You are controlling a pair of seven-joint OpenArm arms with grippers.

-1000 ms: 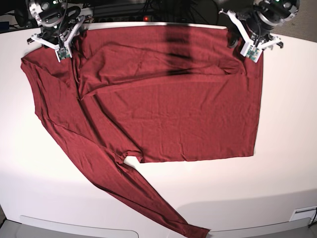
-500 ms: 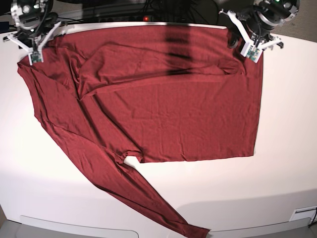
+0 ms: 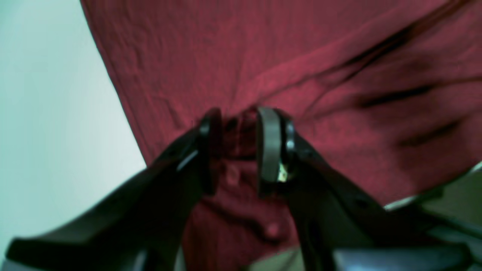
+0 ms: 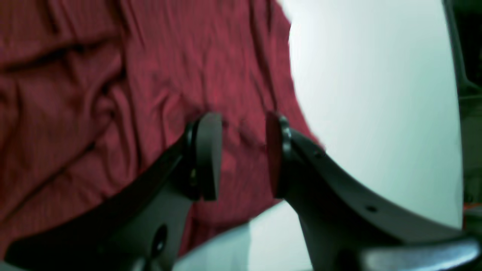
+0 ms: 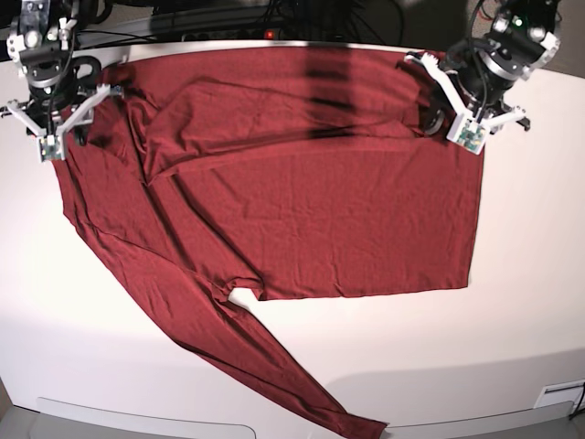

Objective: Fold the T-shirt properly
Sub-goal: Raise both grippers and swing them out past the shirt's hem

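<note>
The maroon T-shirt [image 5: 311, 201] lies spread on the white table [image 5: 521, 311], wrinkled, with one long sleeve [image 5: 292, 375] trailing toward the front edge. At the shirt's far right corner my left gripper [image 5: 437, 114] stands; in the left wrist view it [image 3: 239, 120] is part open and empty above the fabric [image 3: 339, 56]. My right gripper [image 5: 80, 128] is at the shirt's far left edge. Seen from the right wrist, the right gripper [image 4: 243, 120] is part open with nothing between its pads.
Bare white table [image 4: 376, 94] borders the shirt on the left, right and front. Cables and dark equipment [image 5: 228, 18] line the back edge. A pale panel [image 5: 137, 416] runs along the front and a small white fitting [image 5: 559, 393] sits at the front right.
My right gripper swung out to the left, then came nearer, empty. My left gripper moved nearer too, with nothing in it.
</note>
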